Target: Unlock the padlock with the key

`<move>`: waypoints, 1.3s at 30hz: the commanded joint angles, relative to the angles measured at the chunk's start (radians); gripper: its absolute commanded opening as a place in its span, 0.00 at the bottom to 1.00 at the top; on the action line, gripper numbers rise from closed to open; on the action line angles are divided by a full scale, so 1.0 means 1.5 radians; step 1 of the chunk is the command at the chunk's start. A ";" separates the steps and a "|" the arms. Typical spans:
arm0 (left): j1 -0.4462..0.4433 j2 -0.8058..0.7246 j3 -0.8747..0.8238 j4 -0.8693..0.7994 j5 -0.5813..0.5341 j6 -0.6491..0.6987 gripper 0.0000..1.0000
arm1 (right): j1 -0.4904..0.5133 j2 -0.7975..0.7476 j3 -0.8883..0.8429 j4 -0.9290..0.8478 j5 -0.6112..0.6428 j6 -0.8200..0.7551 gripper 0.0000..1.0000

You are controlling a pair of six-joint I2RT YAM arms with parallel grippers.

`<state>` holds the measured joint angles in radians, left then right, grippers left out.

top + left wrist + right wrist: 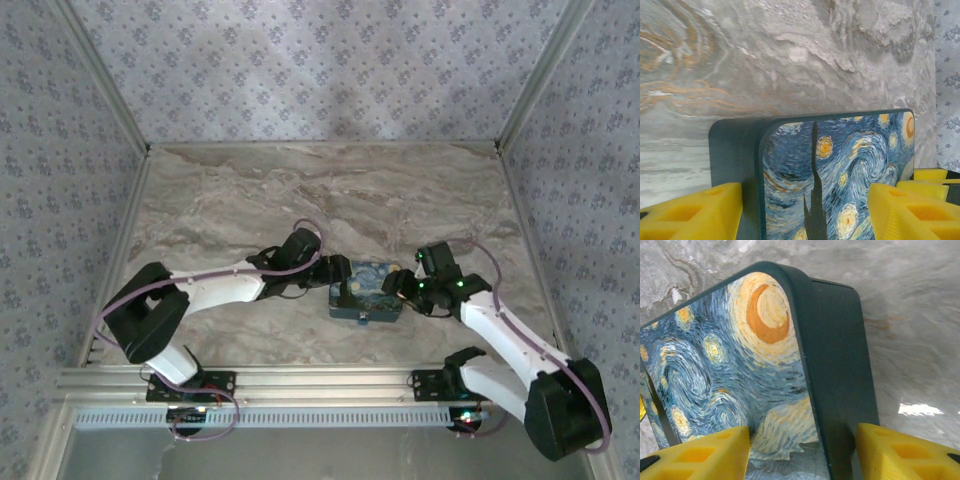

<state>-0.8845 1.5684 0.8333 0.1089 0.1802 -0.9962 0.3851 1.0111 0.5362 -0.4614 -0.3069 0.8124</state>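
**Two pincers, one at each end of the tin**

The left pincer (805, 202) is about half open. Its yellow fingers (690, 212) sit one on each side of the end of the tin (840, 150). I cannot tell if they press on it yet. The right pincer (802, 442) is the same at the other end: half open, with the tin in between, maybe touching, maybe not. The tin lies on the bench (350, 190), between the two arms. A tiny grey bit at the tin's near edge looks like the padlock (360, 318), but it is too small to be sure.

The step now seems to be getting a good hold of the tin. To do it well, both pincers should squeeze slowly and evenly, so the tin does not slide or spin. They should keep off the near edge, so the padlock is free to reach.
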 commanded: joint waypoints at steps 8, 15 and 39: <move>0.084 -0.106 -0.049 -0.057 -0.009 0.032 0.61 | 0.065 0.193 0.119 0.124 0.026 0.000 0.59; 0.177 -0.110 -0.022 -0.111 0.010 0.086 0.59 | 0.074 0.307 0.198 0.157 0.028 -0.015 0.59; 0.249 0.119 0.176 -0.122 0.065 0.140 0.57 | 0.074 0.440 0.304 0.168 0.030 -0.012 0.59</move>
<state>-0.5083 1.7229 1.0397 -0.0650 0.2287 -0.8165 0.4915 1.6424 0.9737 -0.1829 -0.2749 0.7971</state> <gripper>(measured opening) 0.574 0.591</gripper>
